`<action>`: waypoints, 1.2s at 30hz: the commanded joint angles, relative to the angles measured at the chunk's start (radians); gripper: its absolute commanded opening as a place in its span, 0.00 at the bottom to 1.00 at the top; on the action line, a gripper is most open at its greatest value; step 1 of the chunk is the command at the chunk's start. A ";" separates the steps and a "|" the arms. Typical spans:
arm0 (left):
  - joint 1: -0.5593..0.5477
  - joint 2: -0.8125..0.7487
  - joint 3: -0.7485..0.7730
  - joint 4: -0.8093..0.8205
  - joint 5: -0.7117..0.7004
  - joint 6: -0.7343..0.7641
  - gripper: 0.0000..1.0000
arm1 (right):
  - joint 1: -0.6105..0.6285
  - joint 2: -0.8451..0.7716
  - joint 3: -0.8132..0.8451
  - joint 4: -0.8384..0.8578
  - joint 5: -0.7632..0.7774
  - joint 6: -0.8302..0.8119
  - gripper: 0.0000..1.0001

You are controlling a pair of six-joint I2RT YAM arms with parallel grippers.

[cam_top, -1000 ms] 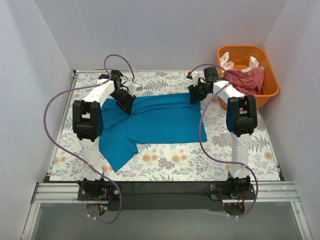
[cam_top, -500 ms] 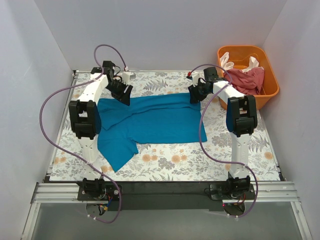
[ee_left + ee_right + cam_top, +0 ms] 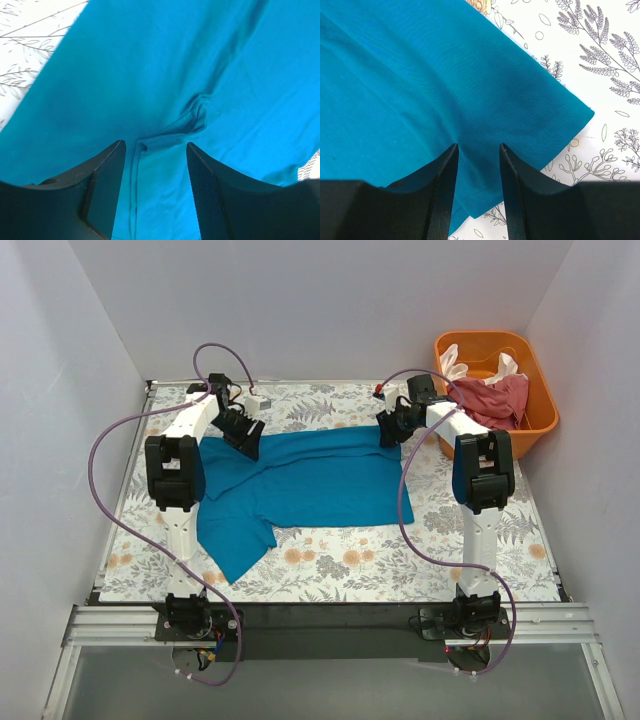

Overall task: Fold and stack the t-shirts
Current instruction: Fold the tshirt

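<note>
**A:** Eyes on the left gripper (image 3: 155,145). Its jaws stand apart with nothing pinched between them. It hangs low over the teal-blue t-shirt (image 3: 320,480), and a small puckered ridge of cloth sits right under the gap.

**B:** The right gripper (image 3: 478,146) tells much the same story: jaws parted and no cloth caught. Its tips are down close to the fabric, beside a stitched hem, and a faint crease runs off from one fingertip.

**A:** Place them for us against the orange tub (image 3: 546,400).

**B:** The right gripper is the near one, just to the left of the tub, over the shirt's corner closest to it. The left gripper is well away from the tub, over the shirt's far-left corner.

**A:** And the teal shirt itself?

**B:** It's spread on the floral table (image 3: 450,550) to the left of the tub, apart from it. The body lies fairly flat, and a flap trails down towards the arm bases at the end farthest from the tub.

**A:** What's in the tub?

**B:** The dusty pink-red t-shirt (image 3: 490,400) is heaped inside. The cream-white t-shirt (image 3: 452,362) pokes up behind it, also in the tub.
</note>
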 commanded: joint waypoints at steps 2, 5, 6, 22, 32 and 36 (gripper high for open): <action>-0.004 -0.038 -0.008 -0.013 0.024 0.023 0.49 | 0.003 -0.020 -0.015 -0.012 -0.014 -0.009 0.45; -0.004 -0.052 -0.038 -0.011 0.039 0.055 0.45 | 0.003 -0.019 -0.014 -0.010 -0.015 -0.009 0.45; -0.004 -0.058 -0.044 -0.017 0.042 0.059 0.41 | 0.003 -0.017 -0.014 -0.012 -0.015 -0.009 0.45; -0.054 -0.205 -0.200 -0.091 0.071 0.059 0.00 | 0.002 -0.014 -0.019 -0.010 -0.011 -0.010 0.43; -0.080 -0.288 -0.306 -0.137 0.085 0.068 0.16 | 0.002 -0.032 -0.026 -0.015 -0.002 -0.021 0.43; 0.031 -0.252 -0.110 -0.187 0.253 -0.028 0.16 | 0.002 -0.058 -0.009 -0.020 -0.015 -0.019 0.43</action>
